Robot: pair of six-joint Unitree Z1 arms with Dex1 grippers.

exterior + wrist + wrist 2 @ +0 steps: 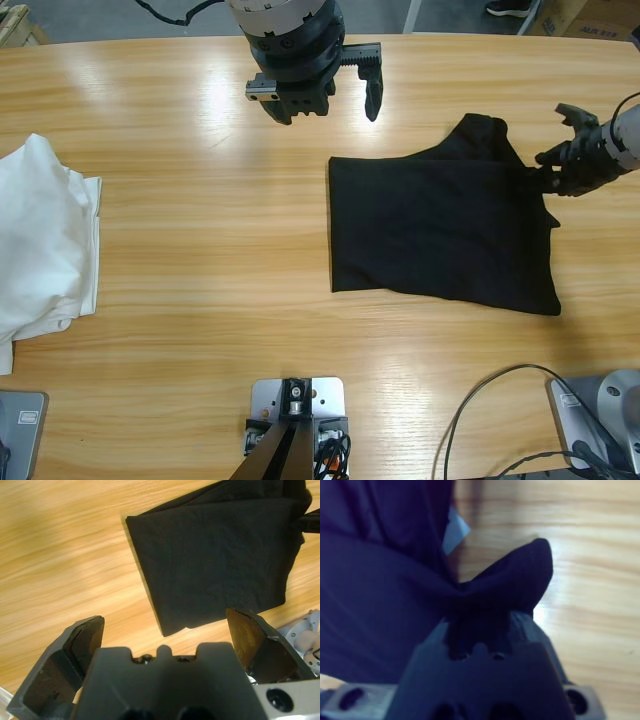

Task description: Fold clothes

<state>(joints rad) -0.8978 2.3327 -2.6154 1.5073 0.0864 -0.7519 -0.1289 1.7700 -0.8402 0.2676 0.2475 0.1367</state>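
The table (200, 250) carries two lots of clothes, well apart: a white heap (45, 240) at one end and a black shirt (440, 235) lying half-folded toward the other, its body a flat rectangle with a bunched flap at the upper edge. A pale label (456, 530) shows in the right wrist view, beside the gathered cloth.

The step in hand looks like another fold of the black shirt, led from its side edge. To do it well, the held edge should be lifted only enough to clear the layer beneath, carried straight across so the sides line up, and laid down before letting go. The grip seems to take only a small bunch of cloth, so a quick pull could slip it or drag the whole shirt over the wood. The free arm could pin the far edge.

The left arm hangs from the top middle, high above bare wood just beyond the shirt's corner, its left pincer (330, 85) spread wide and empty.

The right arm reaches in low from the side edge, its right pincer (556, 158) pinching the shirt's edge.
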